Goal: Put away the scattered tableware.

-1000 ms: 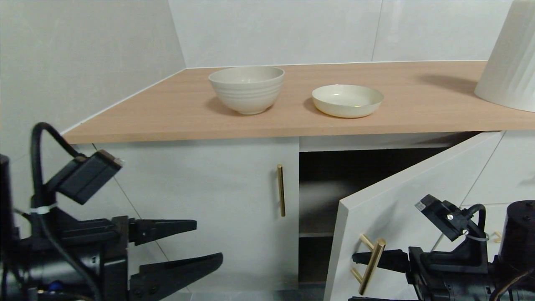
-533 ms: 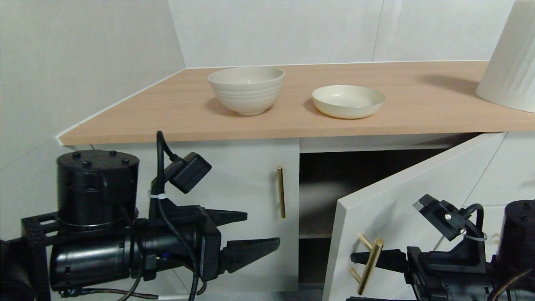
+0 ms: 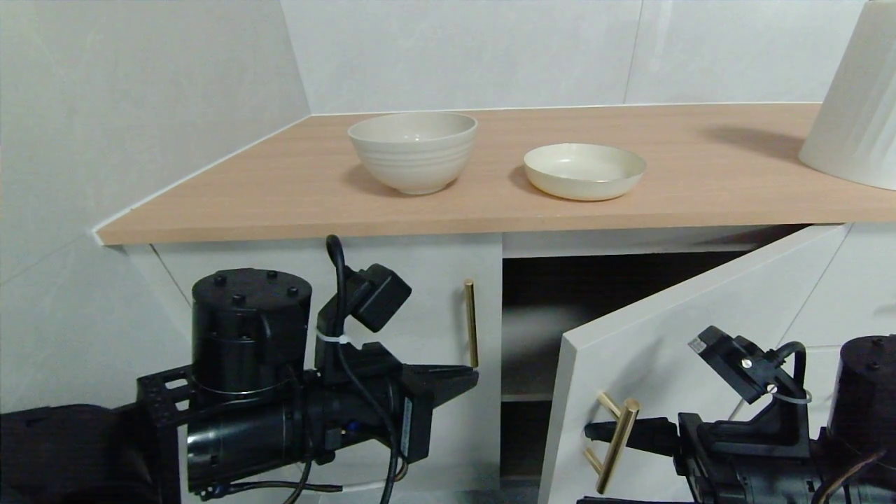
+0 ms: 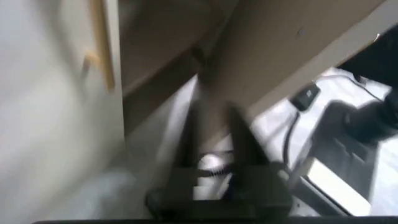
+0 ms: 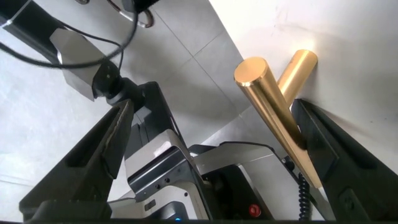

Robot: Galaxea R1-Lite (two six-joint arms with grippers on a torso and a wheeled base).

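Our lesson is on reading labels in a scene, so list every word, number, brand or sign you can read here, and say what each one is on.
No text in these pictures can be read.
Deep bowl, shallow dish, countertop, open cabinet door: no print on any of them.
White tag on the right wrist camera: too small to read.

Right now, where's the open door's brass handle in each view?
Head view: brass handle lower right, on the open door.
Right wrist view: handle centre right, bar end toward the camera.
Left wrist view: blurred; that one looks like the closed door's handle.
Shared landmark: open door's white face, head and right wrist.
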